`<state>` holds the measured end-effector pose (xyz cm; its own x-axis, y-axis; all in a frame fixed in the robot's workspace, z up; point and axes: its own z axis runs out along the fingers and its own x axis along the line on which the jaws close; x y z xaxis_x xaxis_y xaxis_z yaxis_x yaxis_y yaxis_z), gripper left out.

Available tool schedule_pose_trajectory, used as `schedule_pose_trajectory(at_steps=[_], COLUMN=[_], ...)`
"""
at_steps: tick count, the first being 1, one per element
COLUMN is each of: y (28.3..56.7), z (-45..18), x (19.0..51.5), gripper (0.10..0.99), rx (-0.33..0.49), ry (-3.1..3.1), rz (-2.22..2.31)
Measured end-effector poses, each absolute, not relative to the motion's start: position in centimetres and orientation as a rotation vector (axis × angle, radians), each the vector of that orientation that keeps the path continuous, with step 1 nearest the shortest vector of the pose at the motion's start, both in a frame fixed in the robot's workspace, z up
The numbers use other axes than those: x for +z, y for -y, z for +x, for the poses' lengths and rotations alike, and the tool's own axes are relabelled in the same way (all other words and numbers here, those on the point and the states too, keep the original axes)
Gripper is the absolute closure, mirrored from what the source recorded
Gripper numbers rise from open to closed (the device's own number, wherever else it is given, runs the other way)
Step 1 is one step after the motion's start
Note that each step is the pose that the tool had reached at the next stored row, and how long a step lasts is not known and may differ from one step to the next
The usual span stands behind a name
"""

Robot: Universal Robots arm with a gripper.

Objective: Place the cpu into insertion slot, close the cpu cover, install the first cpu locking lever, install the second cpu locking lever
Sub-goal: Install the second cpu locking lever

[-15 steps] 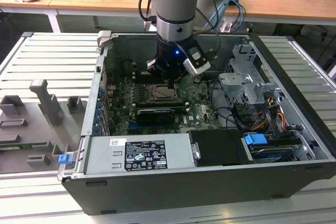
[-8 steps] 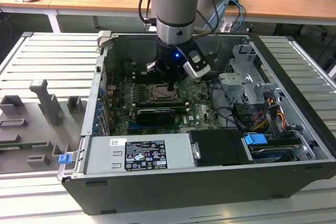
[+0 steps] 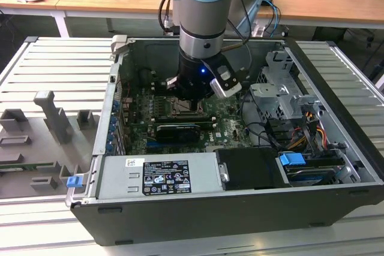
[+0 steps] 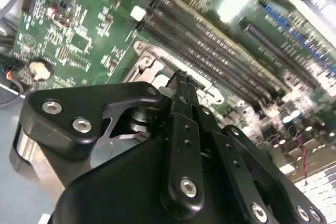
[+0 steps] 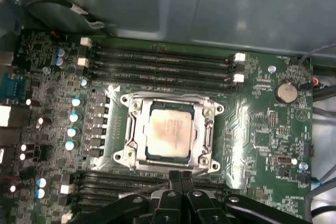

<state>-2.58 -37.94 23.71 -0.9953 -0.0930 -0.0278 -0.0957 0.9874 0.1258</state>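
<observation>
Exterior view: the arm is reaching straight down into the open computer case (image 3: 336, 166), with the gripper (image 3: 191, 101) hanging low over the green motherboard (image 3: 231, 125), directly above the socket area. The fingertips themselves are lying hidden behind the wrist housing here, so their spacing cannot be judged from this angle.

Second wrist view: the gripper (image 4: 181, 80) is showing its black fingers (image 4: 184, 129) drawn together into one narrow stack, no gap visible between them and nothing clamped. The tips are sitting just over the silver rim of the insertion slot (image 4: 147, 59); whether they are touching it cannot be told. Long memory slots (image 4: 220, 61) are running just beside the socket.

First wrist view: the cpu (image 5: 169, 131) is lying flat inside the insertion slot (image 5: 126, 156), its pale metal face showing through the window of the cpu cover (image 5: 138, 121), which is lying down over it. The gripper (image 5: 181, 174) is hovering at the socket's near edge, fingers pressed together, holding nothing. A coin battery (image 5: 286, 92) is sitting well apart on the board.
</observation>
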Motion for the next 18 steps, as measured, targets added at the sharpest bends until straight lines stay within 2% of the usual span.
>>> schedule_pose_trajectory(at_steps=[13,18], y=[38.5,38.7], z=[-5.8,-5.9], x=[22.3,22.1], gripper=[0.98,0.98], rx=[0.205,0.234], ry=[-3.109,-3.106], rz=[-0.149,-0.149])
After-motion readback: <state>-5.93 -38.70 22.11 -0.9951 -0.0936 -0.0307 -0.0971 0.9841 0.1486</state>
